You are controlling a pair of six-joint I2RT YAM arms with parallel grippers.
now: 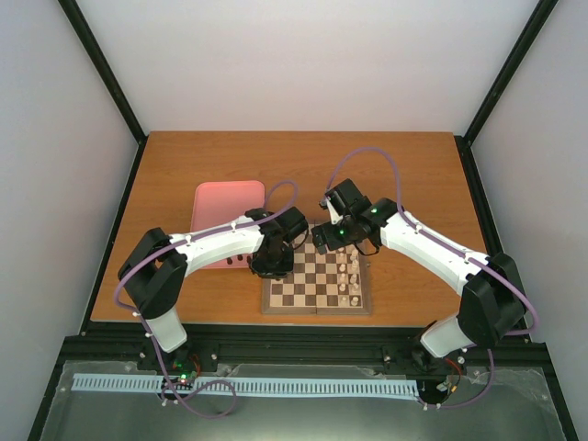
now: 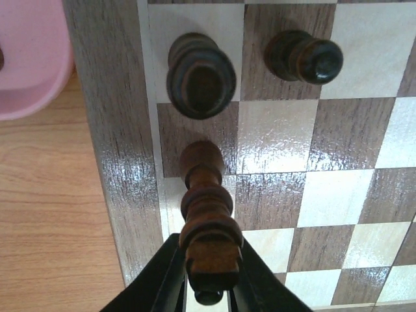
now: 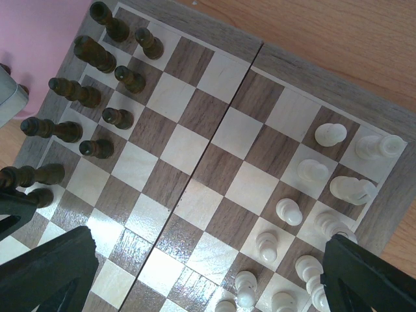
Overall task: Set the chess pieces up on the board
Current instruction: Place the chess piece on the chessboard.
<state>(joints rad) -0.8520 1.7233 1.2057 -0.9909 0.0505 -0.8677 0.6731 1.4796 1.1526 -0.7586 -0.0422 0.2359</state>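
The board lies at the near middle of the table. My left gripper is over its left edge, shut on a dark brown chess piece whose base rests on an edge square. The black fingers clamp the piece's top. Two more dark pieces stand just beyond it. In the right wrist view, several dark pieces stand in two rows along the board's left side. My right gripper hangs open above the board's middle, holding nothing.
Cream-white pieces fill the board's right side. A pink tray lies on the table left of the board, close to its corner. Bare wooden table stretches behind.
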